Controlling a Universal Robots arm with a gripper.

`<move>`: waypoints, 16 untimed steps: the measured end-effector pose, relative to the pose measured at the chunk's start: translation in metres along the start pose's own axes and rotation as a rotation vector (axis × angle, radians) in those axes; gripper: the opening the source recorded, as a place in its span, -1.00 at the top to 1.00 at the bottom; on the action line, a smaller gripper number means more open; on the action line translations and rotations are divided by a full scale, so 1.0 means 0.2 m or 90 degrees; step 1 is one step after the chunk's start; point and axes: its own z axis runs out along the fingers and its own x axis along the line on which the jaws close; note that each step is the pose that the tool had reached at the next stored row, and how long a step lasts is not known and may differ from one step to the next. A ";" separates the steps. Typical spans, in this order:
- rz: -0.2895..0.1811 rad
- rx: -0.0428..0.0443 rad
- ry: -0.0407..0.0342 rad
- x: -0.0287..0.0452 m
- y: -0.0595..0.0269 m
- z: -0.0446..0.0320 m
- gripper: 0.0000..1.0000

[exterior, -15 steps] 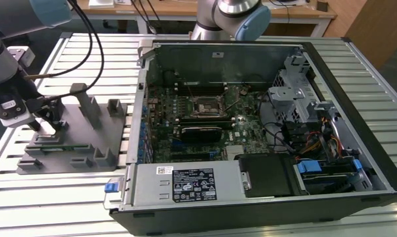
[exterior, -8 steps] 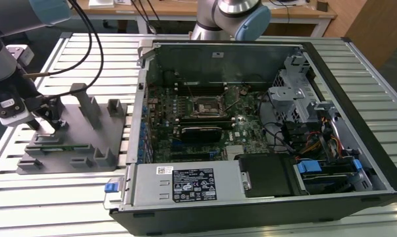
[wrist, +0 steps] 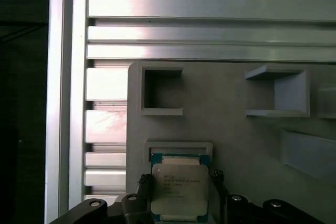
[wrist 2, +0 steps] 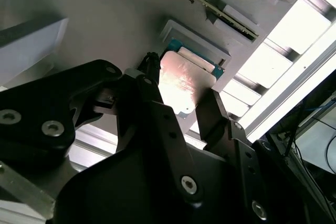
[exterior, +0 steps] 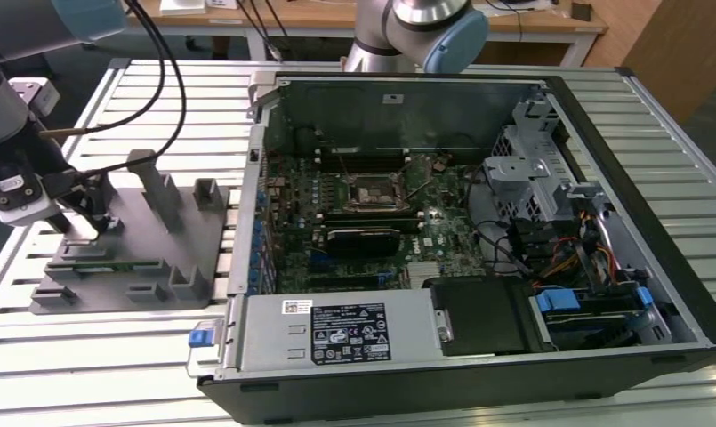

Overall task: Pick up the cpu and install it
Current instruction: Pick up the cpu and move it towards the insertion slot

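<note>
Closely, gripper (wrist: 181,179) astride cpu (wrist: 178,195) in grey fixture (wrist: 236,140) pocket, posts (exterior: 156,180) nr; grip state unclear.

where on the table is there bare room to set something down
Bare slats of the table lie between the grey fixture and the near edge in the exterior view, and beyond the fixture. Crowded: the fixture itself, with the gripper at the cpu, and the computer case.

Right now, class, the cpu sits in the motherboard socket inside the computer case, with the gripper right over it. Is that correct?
No. The cpu lies in a recess of the grey plastic fixture outside the computer case, not in the motherboard socket, as the first wrist view shows. The gripper is right over it.
</note>
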 end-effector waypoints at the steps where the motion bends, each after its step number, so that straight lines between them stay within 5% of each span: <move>1: 0.000 0.0000 0.0000 0.000 0.000 -0.003 -0.04; 16: 0.000 0.0000 -0.0001 -0.001 0.002 -0.054 -0.04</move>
